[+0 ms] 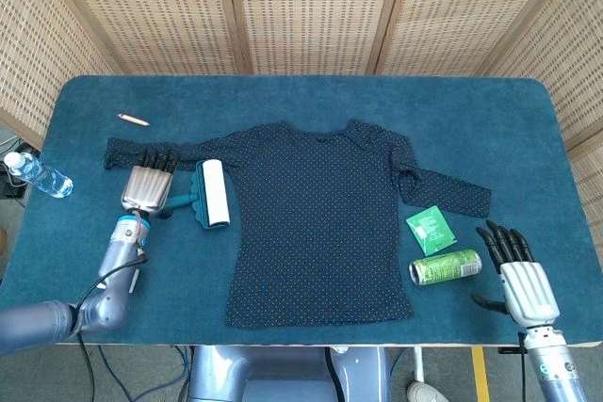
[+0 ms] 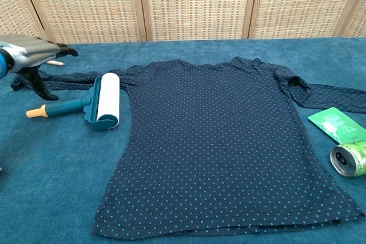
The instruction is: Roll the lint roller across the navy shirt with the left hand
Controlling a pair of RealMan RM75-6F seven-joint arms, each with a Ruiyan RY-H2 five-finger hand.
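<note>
1. The left hand (image 1: 148, 187) hovers with fingers spread wide, holding nothing, so the roller (image 2: 102, 102) lies free.
2. The roller rests just right of those fingers, its drum at the shirt (image 1: 325, 223) edge.
3. The right hand (image 1: 523, 280), fingers apart, idles beside the can (image 1: 445, 266).

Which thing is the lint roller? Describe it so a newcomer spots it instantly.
Start from the navy shirt spread over the middle of the blue table. Just off the body's left edge, below the outstretched sleeve, lies the lint roller, with the left hand above its handle. It is the only item with a white drum in a teal frame and an orange-tipped handle.
</note>
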